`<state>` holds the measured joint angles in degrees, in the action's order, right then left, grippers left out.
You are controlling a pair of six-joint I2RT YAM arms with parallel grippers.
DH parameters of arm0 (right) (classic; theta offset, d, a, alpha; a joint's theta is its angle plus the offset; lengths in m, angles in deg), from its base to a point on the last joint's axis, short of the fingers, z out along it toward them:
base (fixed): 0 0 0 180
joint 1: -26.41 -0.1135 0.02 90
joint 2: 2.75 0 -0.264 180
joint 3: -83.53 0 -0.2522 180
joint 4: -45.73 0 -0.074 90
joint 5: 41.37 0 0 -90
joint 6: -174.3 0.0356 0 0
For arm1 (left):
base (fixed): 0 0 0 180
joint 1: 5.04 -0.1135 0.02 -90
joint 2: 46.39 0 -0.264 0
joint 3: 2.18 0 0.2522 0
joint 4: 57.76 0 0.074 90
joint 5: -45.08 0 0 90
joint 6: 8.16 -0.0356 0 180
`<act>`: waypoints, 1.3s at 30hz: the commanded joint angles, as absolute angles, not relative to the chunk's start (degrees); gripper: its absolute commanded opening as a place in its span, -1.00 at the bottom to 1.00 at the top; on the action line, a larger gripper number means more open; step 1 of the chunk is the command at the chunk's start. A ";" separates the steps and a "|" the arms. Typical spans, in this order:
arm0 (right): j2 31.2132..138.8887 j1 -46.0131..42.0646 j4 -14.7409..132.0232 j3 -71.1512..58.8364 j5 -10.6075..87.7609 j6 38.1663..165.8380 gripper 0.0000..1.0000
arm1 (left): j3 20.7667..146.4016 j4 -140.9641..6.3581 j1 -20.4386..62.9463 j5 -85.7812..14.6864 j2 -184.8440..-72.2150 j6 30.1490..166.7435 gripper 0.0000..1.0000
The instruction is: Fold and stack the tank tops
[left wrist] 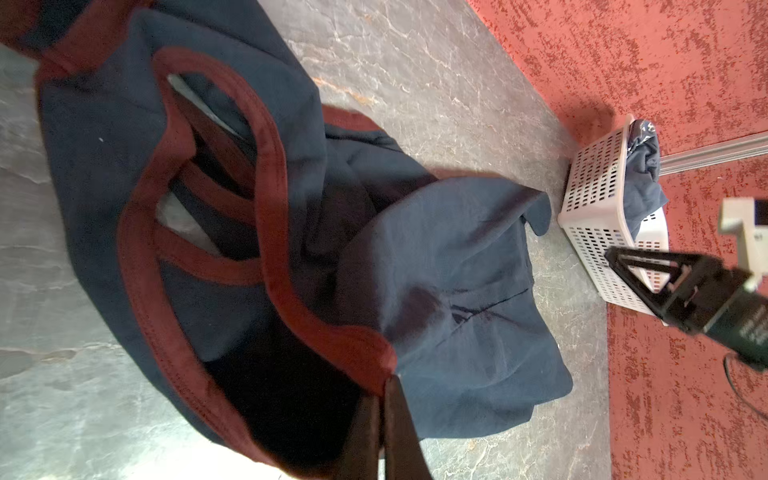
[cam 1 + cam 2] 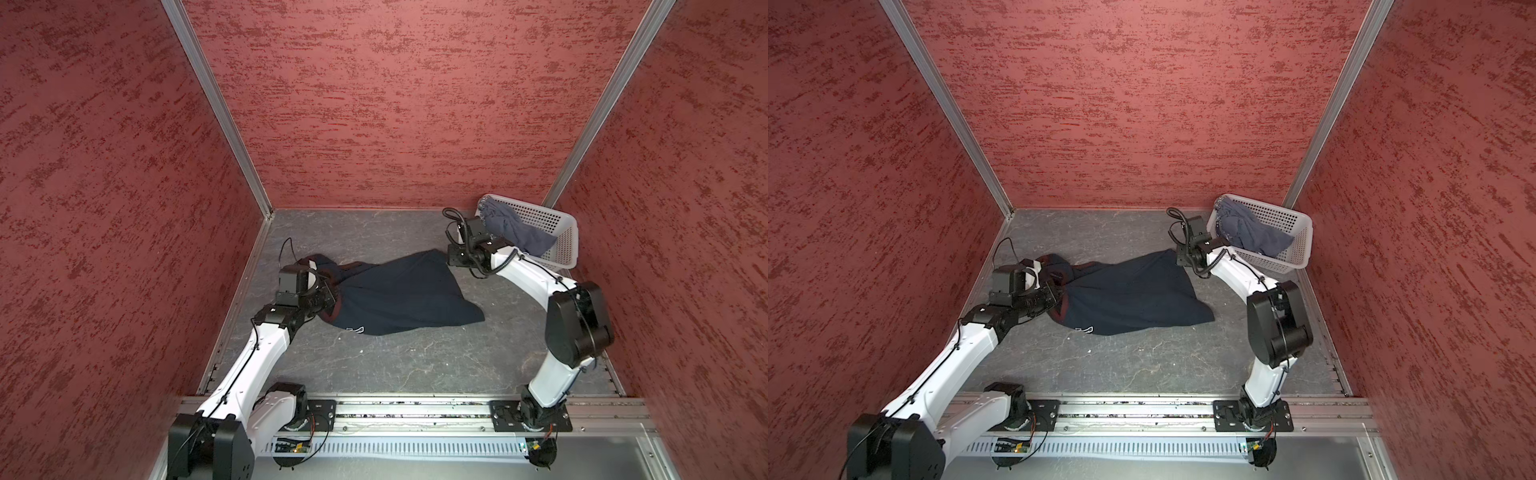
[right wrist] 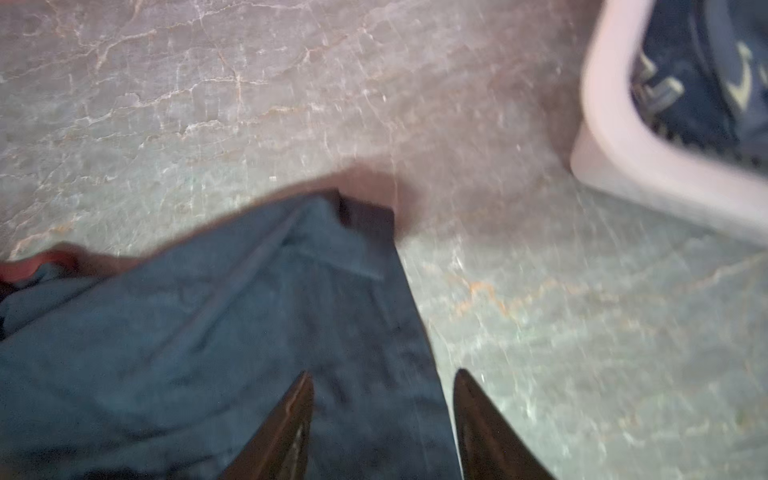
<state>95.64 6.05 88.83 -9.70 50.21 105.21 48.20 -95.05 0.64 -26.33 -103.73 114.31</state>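
the left gripper [image 1: 383, 395] has its jaws pressed together on the reddish trim [image 1: 274, 199] of the navy tank top [image 2: 407, 295], pinching the edge of an arm opening right at its tips. from that pinch the cloth fans away across the grey table [image 2: 395, 365], bunched at the straps beside the gripper and flatter toward the hem. a bit of white print peeks out at the folded edge on the side toward the arm bases

the far hem corner reaches the right gripper [image 3: 382, 374], whose jaws stand spread. the side edge of the cloth runs beneath the gap between them, and in the left wrist view that gripper hangs in front of the white basket, gripping nothing

just beside the right gripper, on the side away from the navy cloth, the white basket [image 2: 567, 245] sits tucked into the corner of the red walls [image 2: 395, 124]. the blue-grey tank top [image 2: 515, 232] is heaped inside it

bare table lies wide between both grippers and the arm bases, with a narrower bare strip beyond the cloth to the back wall. the side wall stands near behind the left gripper's wrist
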 commanded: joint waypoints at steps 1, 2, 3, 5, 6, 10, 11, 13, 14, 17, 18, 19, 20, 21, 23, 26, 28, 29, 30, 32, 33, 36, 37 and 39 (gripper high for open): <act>92.32 6.33 86.29 -18.29 46.20 108.48 0.05 | 46.51 -95.19 0.02 -24.62 -104.42 113.48 -0.95; 91.71 6.28 85.19 -20.75 46.25 108.91 0.04 | 46.04 -95.02 -0.03 -24.54 -104.53 113.45 -0.95; 91.47 6.33 84.32 -22.23 46.30 109.21 0.02 | 45.72 -95.04 0.02 -24.57 -104.73 113.48 -0.95; 91.65 6.28 83.51 -23.63 45.39 109.50 -0.02 | 44.95 -95.35 -0.28 -25.37 -104.83 114.16 -0.95; 91.82 6.16 83.34 -23.88 44.31 109.84 -0.05 | 44.59 -95.56 -0.52 -25.85 -104.70 114.61 -0.95; 90.66 1.85 83.73 -25.57 45.41 111.20 0.00 | 43.57 -95.33 -2.45 -25.06 -103.97 115.42 -0.93; 90.07 0.07 84.21 -26.35 46.12 111.89 0.02 | 43.42 -95.49 -2.64 -25.33 -103.90 115.54 -0.93; 88.50 -3.07 84.70 -28.81 47.83 114.19 0.06 | 43.21 -95.74 -3.03 -26.01 -103.70 115.59 -0.92; 87.41 -5.17 84.80 -30.92 48.35 115.85 0.09 | 43.14 -95.90 -3.44 -26.47 -103.61 115.67 -0.91; 86.31 -10.11 86.29 -34.20 50.57 118.84 0.15 | 43.04 -96.30 -4.98 -27.33 -103.60 115.76 -0.90; 86.51 -11.71 86.85 -34.90 51.07 119.42 0.17 | 43.07 -96.15 -5.69 -27.21 -103.78 115.74 -0.90; 86.86 -12.96 87.42 -35.27 51.23 119.62 0.18 | 43.15 -96.05 -6.51 -26.96 -104.03 115.68 -0.89; 87.15 -13.69 88.18 -35.34 51.71 119.76 0.19 | 43.42 -95.84 -7.18 -26.74 -104.34 115.59 -0.89; 86.94 -14.02 88.97 -35.34 52.55 119.81 0.21 | 43.56 -95.78 -7.55 -26.47 -104.67 115.44 -0.88; 85.25 -13.89 90.61 -34.80 54.41 119.71 0.25 | 43.99 -95.78 -8.30 -26.18 -105.22 115.09 -0.87; 80.86 -11.11 90.15 -33.84 52.98 118.86 0.25 | 44.33 -96.01 -8.72 -26.04 -105.56 114.56 -0.87; 76.97 -8.29 88.37 -33.59 50.15 118.28 0.23 | 43.96 -96.04 -8.82 -26.13 -105.37 114.46 -0.87; 76.41 -6.93 87.62 -33.46 49.18 117.98 0.21 | 43.84 -95.98 -8.90 -26.20 -105.37 114.53 -0.86; 76.28 -5.04 86.76 -33.34 48.15 117.64 0.17 | 43.62 -95.76 -8.90 -26.15 -105.27 114.45 -0.87; 76.98 -1.72 85.29 -33.07 46.69 117.08 0.11 | 43.12 -95.46 -9.03 -25.94 -105.36 114.61 -0.86; 77.94 -0.39 84.43 -32.82 46.10 116.77 0.08 | 43.01 -95.13 -9.05 -25.70 -105.49 114.62 -0.86; 82.29 1.87 82.60 -31.57 45.03 115.73 0.01 | 42.77 -94.81 -9.01 -25.25 -105.74 114.62 -0.86; 83.44 2.07 82.33 -31.12 45.03 115.53 -0.02 | 42.76 -94.81 -9.00 -25.17 -105.84 114.56 -0.86; 85.68 2.15 81.24 -30.56 44.81 115.18 -0.06 | 42.83 -94.73 -9.01 -24.77 -105.98 114.38 -0.86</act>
